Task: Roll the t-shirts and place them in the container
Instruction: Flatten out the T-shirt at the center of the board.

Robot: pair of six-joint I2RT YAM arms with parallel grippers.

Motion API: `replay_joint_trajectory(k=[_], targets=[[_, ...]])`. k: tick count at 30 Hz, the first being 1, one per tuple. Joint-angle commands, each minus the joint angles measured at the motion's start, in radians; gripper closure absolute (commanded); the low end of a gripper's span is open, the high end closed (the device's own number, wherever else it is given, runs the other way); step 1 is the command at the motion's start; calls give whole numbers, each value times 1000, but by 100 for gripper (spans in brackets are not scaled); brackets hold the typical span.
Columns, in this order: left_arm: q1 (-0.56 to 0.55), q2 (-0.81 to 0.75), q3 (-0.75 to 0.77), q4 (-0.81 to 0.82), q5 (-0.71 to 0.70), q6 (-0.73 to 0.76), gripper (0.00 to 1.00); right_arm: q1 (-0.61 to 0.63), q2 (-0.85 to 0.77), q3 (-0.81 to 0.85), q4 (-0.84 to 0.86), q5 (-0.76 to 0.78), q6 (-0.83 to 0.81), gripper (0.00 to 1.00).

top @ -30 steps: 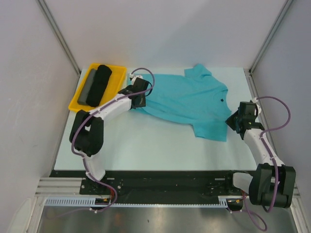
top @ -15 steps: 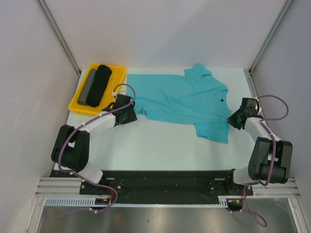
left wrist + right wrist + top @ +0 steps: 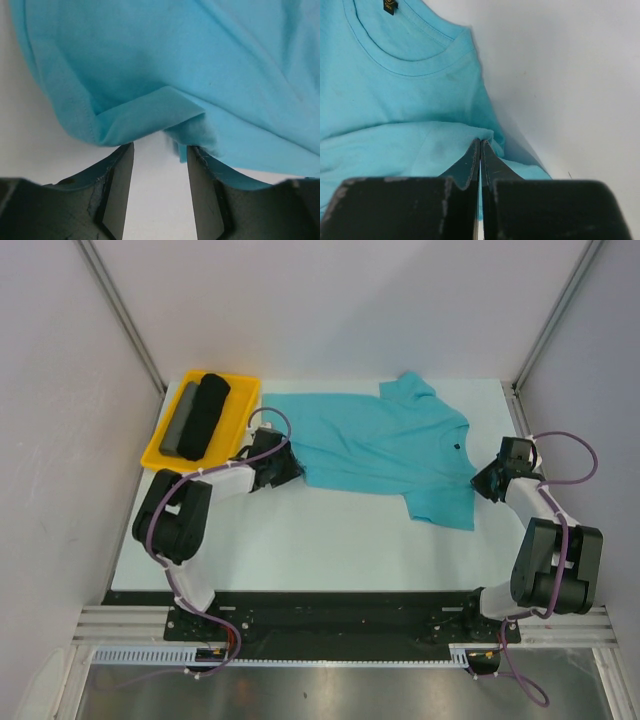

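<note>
The turquoise t-shirt point(image 3: 375, 445) lies spread flat on the white table, its dark neck label point(image 3: 455, 446) toward the right. My left gripper point(image 3: 288, 471) is low at the shirt's left hem. In the left wrist view the gripper point(image 3: 160, 150) is open, with a folded bit of hem point(image 3: 150, 117) just ahead of the fingertips and bare table in the gap. My right gripper point(image 3: 481, 485) is at the shirt's right edge. In the right wrist view the gripper point(image 3: 480, 144) is shut on a raised fold of the t-shirt point(image 3: 395, 100) below the collar. The black roll point(image 3: 206, 414) and the grey roll point(image 3: 180, 420) lie in the tray.
A yellow tray point(image 3: 240, 408) stands at the back left of the table point(image 3: 300, 540), close to my left arm. Grey walls enclose the table on the left, back and right. The arm bases and a black rail run along the near edge.
My left gripper came off the shirt, drew back to the left, and now sits at the hem again. The right arm's elbow pulled in, while its gripper stays at the shirt's right edge.
</note>
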Motion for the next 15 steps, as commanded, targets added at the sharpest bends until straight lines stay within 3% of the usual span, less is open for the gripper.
replay_joint_trajectory(k=[1,11,14,15], targets=[[-19,29,86,13,-21,-19,48,-7,9,44,35,4,-7,100],[-52,130,247,-136,-145,41,51,5,31,49,52,-2,1,100],[-63,150,276,-172,-179,63,57,6,32,49,50,-2,3,100],[-68,151,278,-180,-188,67,63,5,31,47,50,-2,3,100]])
